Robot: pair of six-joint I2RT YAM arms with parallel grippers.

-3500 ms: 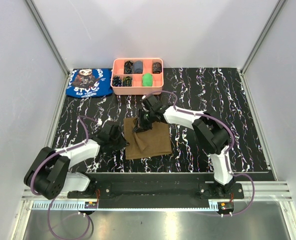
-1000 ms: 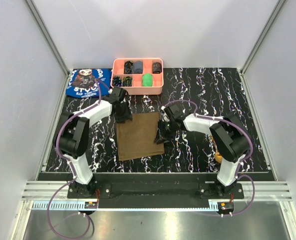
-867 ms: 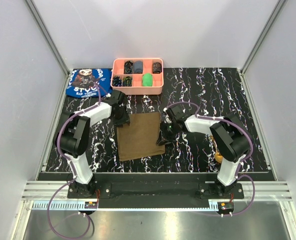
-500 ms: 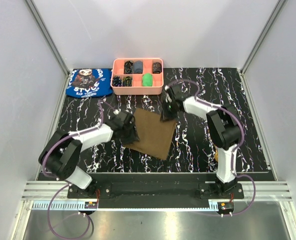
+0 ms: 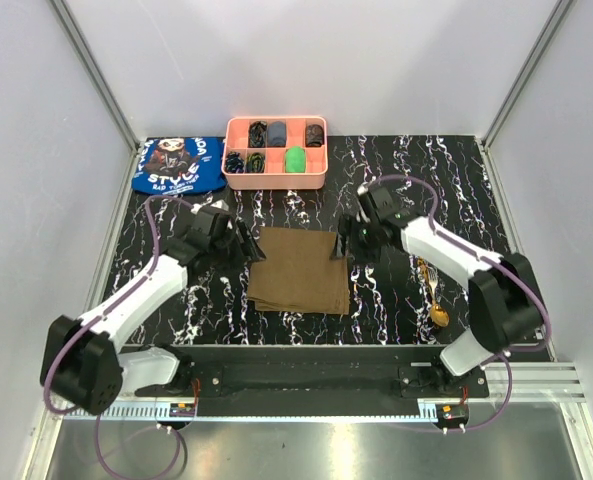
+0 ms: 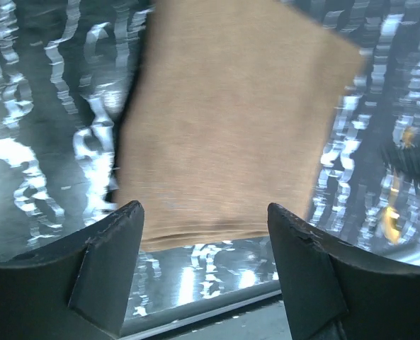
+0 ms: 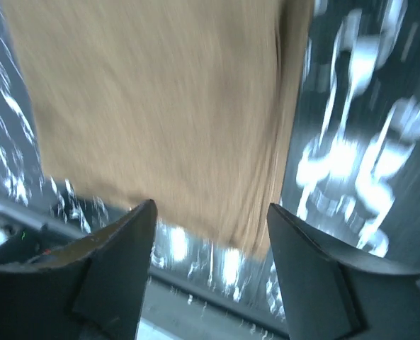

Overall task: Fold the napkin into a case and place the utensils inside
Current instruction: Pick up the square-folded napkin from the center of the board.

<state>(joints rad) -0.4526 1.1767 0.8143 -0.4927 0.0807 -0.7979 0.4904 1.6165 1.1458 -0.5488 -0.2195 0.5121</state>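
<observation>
The olive-brown napkin [image 5: 298, 272] lies flat on the marbled table as a folded rectangle. My left gripper [image 5: 242, 246] hovers by its left edge, open with nothing between its fingers; in the left wrist view the napkin [image 6: 224, 120] lies ahead of the open gripper [image 6: 204, 234]. My right gripper [image 5: 343, 245] hangs by the right edge, also open and empty; its wrist view shows the blurred napkin [image 7: 160, 106] beyond the gripper [image 7: 210, 227]. The gold utensils [image 5: 432, 290] lie on the table right of the napkin, beside the right arm.
A pink compartment tray [image 5: 276, 184] with small dark and green items stands at the back centre. A blue printed cloth [image 5: 176, 168] lies at the back left. White walls close in the table on three sides.
Both grippers have opened and let go of the napkin. It was held at a slant half a second ago and now lies flat and squared. Both arms are now by its left and right edges.
</observation>
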